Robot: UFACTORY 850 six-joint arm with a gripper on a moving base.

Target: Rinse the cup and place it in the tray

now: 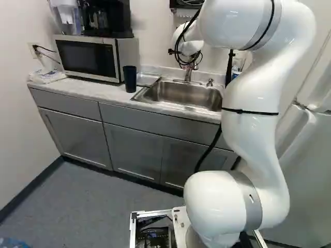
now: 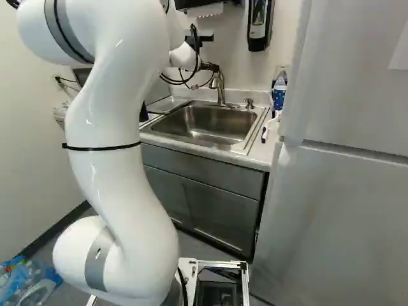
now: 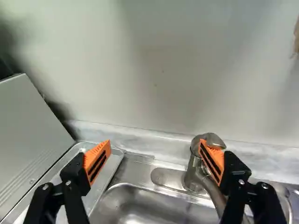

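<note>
In the right base view my gripper (image 2: 209,66) is at the faucet (image 2: 220,89), above the back of the sink (image 2: 210,124). Seen from the wrist, the gripper (image 3: 155,156) stands open with nothing gripped; one orange pad (image 3: 212,161) overlaps the faucet head, and whether they touch I cannot tell. A dark blue cup (image 1: 130,78) stands upright on the counter, left of the sink in the left base view. The shallow metal tray (image 1: 147,79) lies between microwave and sink; its rim (image 3: 116,163) also shows beyond the other finger. No running water is visible.
A microwave (image 1: 87,57) with a coffee maker (image 1: 106,18) on it stands beside the tray. At the sink's other side are a soap pump (image 2: 248,103), a bottle (image 2: 279,92) and a brush (image 2: 265,132). A tall fridge (image 2: 344,191) borders the counter.
</note>
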